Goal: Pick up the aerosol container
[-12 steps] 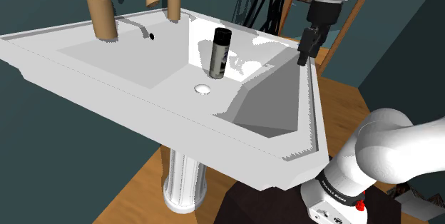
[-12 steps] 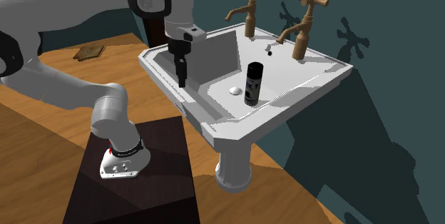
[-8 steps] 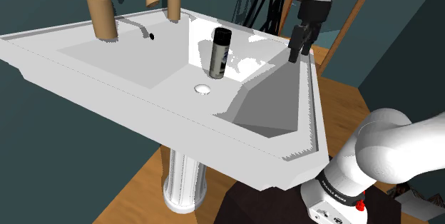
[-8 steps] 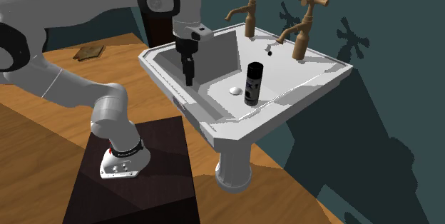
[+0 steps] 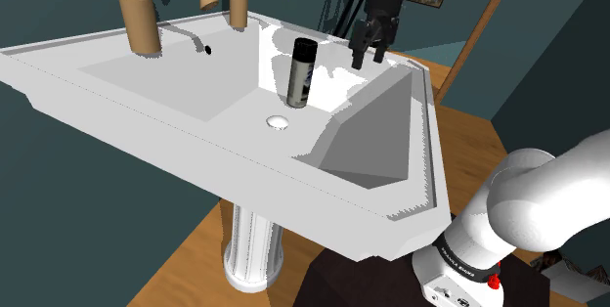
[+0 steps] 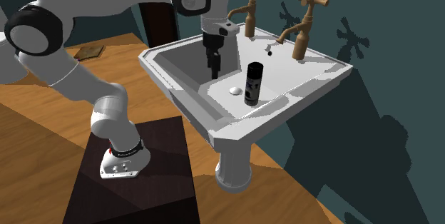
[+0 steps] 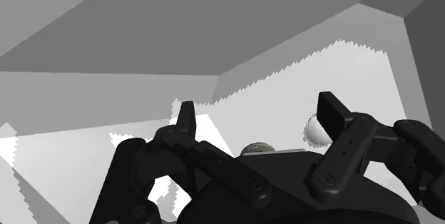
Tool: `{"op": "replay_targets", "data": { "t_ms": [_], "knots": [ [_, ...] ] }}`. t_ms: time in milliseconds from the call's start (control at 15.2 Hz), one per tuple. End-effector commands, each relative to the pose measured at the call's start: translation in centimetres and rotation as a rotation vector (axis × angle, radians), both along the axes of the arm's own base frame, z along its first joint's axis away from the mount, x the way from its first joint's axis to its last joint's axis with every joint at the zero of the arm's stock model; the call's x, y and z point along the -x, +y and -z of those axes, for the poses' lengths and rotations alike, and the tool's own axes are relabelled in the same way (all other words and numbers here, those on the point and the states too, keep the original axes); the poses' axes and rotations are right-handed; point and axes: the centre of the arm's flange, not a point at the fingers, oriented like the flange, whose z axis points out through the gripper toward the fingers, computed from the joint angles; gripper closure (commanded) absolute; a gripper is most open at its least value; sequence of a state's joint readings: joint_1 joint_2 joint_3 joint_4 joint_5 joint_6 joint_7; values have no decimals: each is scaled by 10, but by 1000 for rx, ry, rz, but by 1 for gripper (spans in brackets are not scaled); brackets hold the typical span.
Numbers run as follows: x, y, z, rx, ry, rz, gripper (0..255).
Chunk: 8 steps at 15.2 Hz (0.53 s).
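Approach step, nothing grasped yet.

- The aerosol container (image 5: 301,72) is a dark can with a black cap. It stands upright on the floor of the white sink (image 5: 427,163), just beside the drain (image 5: 279,120) on its far side in the shoulder view.
- The end effector (image 5: 368,59) hangs over the basin, to the shoulder view's right of the can and apart from it. We see a clear gap between them in the second exterior view too, where the end effector (image 6: 214,74) points down near the sloping side wall.
- The fingers (image 7: 187,119) are spread in the wrist view, with mostly pale basin surface between them. They hold nothing.
- The arm reaches in from the dark stand (image 6: 135,187), arched high over the sink rim.

We judge the task to be at an early stage: the reach is under way and the grasp not begun. The next move calls for carrying the end effector sideways across the basin to the can, then lowering it so one finger passes each side of the body below the cap before squeezing. The can is tall and narrow, so a sideways brush would likely tip it, and the basin walls leave little room.
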State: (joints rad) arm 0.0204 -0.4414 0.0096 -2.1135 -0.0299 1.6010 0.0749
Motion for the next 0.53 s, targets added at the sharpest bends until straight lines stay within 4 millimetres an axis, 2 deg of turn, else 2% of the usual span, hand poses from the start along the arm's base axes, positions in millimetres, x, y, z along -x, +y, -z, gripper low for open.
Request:
{"op": "replay_targets", "data": {
  "t_ms": [0,462],
  "knots": [
    [-27,0,1,-5,-11,14,0],
    [-113,8,-2,-24,-47,58,0]
  ]
}}
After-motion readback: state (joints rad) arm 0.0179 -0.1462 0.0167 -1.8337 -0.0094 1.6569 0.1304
